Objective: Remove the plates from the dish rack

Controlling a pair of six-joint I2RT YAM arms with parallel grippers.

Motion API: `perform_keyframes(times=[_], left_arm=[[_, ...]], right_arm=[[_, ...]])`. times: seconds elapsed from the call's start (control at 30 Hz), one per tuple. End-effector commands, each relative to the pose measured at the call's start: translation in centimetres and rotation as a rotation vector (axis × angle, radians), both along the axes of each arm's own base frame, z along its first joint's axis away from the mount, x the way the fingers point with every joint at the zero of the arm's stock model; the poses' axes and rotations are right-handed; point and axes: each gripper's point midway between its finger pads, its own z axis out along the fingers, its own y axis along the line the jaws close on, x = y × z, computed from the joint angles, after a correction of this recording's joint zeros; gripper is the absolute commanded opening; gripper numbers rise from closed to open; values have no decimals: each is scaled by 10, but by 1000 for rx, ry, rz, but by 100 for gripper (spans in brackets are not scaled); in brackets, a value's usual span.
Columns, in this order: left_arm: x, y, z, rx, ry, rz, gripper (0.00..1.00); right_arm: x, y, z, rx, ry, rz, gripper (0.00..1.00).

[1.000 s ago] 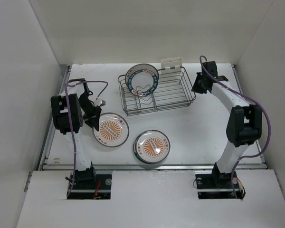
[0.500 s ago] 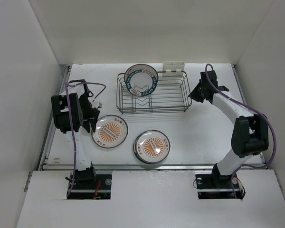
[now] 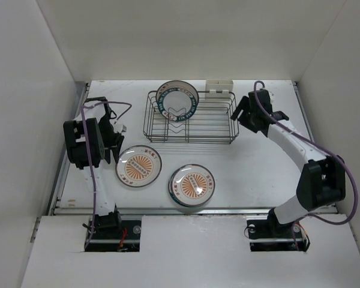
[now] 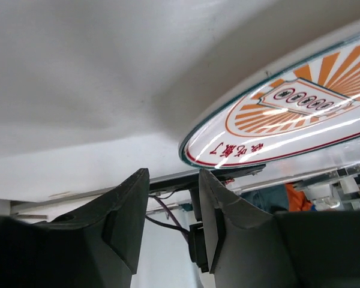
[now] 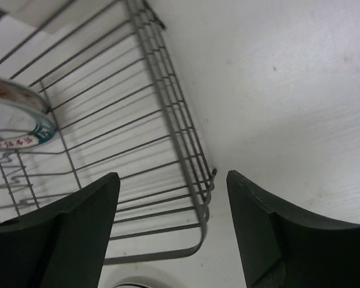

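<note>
The dish rack (image 3: 204, 123) stands at the back middle, with two plates upright in its left end, a teal-rimmed one in front. Two sunburst plates lie flat on the table: one (image 3: 138, 166) just right of my left gripper (image 3: 115, 146), the other (image 3: 191, 184) nearer the front. In the left wrist view the jaws (image 4: 173, 174) stand apart and empty, the sunburst plate (image 4: 288, 117) beyond them, untouched. My right gripper (image 3: 241, 114) is at the rack's right end; its jaws (image 5: 171, 177) are wide open over the rack's corner (image 5: 195, 180), holding nothing. The racked plates show at left.
A cream plastic holder (image 3: 218, 86) hangs on the rack's back edge. White walls close in the table on the left, right and back. The table's front rail (image 3: 192, 210) runs just beyond the arm bases.
The rack was swung from skewed to square and shifted slightly left. My right gripper opened wide at its right end. My left gripper opened and the left plate now lies flat.
</note>
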Motion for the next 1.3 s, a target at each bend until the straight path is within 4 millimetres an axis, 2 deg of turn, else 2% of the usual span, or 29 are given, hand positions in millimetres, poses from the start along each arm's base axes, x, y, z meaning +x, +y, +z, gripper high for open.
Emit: perform_keyframes(times=[0.0,0.03,0.07,0.13,0.17,0.2,0.27,0.3,0.33,0.37,0.4,0.43,0.5,0.6,0.67,0.73,0.77,0.8,0.87,1.0,1.1,1.13,1.17,1.2,1.27], left_arm=[[2,5,42,31,-72,3,36],[3,6,47,33,-86,4,36],[4,6,53,34,-100,4,36],[12,8,60,49,-143,1,36],[13,8,63,53,-146,13,36],[16,8,69,56,-170,13,37],[25,7,75,51,-207,28,37],[28,4,79,38,-220,33,37],[30,5,83,40,-240,33,37],[33,3,85,33,-250,35,38],[33,1,88,20,-255,39,38],[35,1,90,23,-263,48,39],[38,-2,94,23,-274,37,39],[38,-5,94,21,-274,27,39],[41,-12,94,22,-285,14,40],[45,-16,93,30,-295,37,40],[53,-19,94,33,-328,42,40],[60,-22,98,19,-358,56,40],[70,-44,105,-36,-405,37,42],[100,-69,121,-62,-524,0,46],[121,-86,125,-62,-587,-23,50],[124,-91,125,-65,-588,-24,52],[132,-97,128,-71,-617,-36,52],[136,-102,119,-71,-597,-33,53],[144,-116,116,-81,-609,-49,53]], right_arm=[[20,18,99,-192,-309,195,78],[18,39,114,-213,-357,288,79],[23,53,142,-225,-431,363,81],[29,86,146,-274,-469,574,84],[23,116,147,-225,-479,725,84],[40,136,147,-225,-479,791,84],[46,155,127,-247,-402,899,80],[61,167,118,-255,-375,921,79],[66,176,114,-264,-377,943,77],[74,180,112,-264,-380,942,70],[79,191,122,-253,-416,957,67],[88,195,109,-253,-398,960,64],[92,205,109,-251,-410,969,60],[105,209,111,-258,-453,954,60],[108,216,94,-262,-430,960,60],[115,217,84,-269,-424,953,60],[119,218,85,-275,-430,944,60],[123,220,72,-275,-410,948,60],[126,221,59,-275,-391,951,60],[140,217,41,-309,-364,903,60],[142,214,41,-324,-361,886,60],[142,212,53,-330,-380,874,60],[139,216,47,-334,-373,879,60],[139,216,51,-334,-386,876,60],[140,217,41,-334,-374,880,60]])
